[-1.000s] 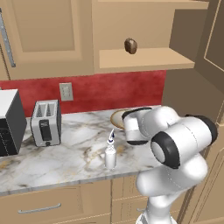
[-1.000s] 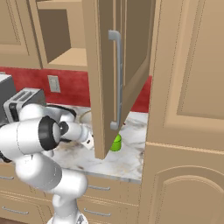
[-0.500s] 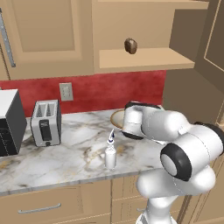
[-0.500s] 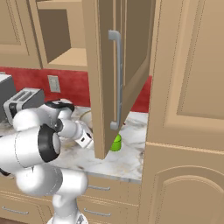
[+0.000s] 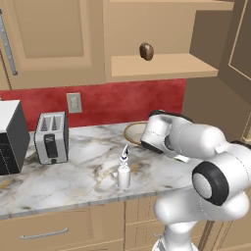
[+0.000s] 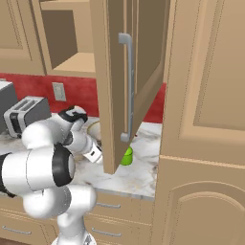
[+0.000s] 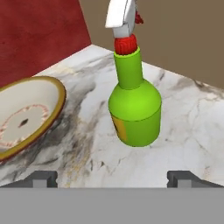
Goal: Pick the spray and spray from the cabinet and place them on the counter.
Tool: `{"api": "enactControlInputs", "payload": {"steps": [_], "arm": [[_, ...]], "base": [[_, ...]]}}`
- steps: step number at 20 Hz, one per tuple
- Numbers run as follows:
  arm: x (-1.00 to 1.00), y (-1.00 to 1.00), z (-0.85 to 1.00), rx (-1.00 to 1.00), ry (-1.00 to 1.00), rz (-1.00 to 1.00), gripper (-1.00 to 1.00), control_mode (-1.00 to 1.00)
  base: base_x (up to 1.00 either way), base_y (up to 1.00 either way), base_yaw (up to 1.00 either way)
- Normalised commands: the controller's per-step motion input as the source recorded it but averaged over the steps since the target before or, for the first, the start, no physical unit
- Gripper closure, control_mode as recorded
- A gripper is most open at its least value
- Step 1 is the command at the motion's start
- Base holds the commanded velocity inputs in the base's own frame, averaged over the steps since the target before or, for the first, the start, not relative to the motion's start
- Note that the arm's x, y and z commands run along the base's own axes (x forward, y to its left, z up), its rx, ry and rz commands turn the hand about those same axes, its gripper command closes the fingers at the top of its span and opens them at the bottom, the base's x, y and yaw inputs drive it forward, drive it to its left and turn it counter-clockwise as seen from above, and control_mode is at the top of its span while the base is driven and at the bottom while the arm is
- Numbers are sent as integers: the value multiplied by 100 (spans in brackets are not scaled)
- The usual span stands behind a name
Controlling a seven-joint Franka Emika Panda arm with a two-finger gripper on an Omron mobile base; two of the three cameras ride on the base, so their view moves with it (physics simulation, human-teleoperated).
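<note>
Here the gripper (image 7: 112, 178) gapes wide and empty before the green spray (image 7: 134, 109) standing on the counter (image 7: 192, 127).

One spray bottle (image 5: 124, 172) stood on the worktop (image 5: 88, 166) near its front edge, right of the toaster (image 5: 51, 137). The other bottle (image 7: 133, 105) stood beside the plate (image 7: 26, 113), below the open cabinet door (image 6: 125, 72). A lump (image 5: 146, 51) sat on the cabinet shelf (image 5: 162, 66).

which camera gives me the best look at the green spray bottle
The hand view: the green spray bottle stands upright on the counter, whole from base to red-and-white top, beside a plate. The right base view shows a green sliver behind the cabinet door.
</note>
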Motion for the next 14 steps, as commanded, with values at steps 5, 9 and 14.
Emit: {"api": "enactControlInputs", "payload": {"steps": [5, 9, 14], "arm": [[-16, 27, 26, 0, 11, 6, -100, -100], [-21, 25, 27, 0, 12, 8, -100, -100], [-26, 15, 28, 0, 14, 8, -100, -100]], "base": [[0, 0, 0], [0, 0, 0], [0, 0, 0]]}}
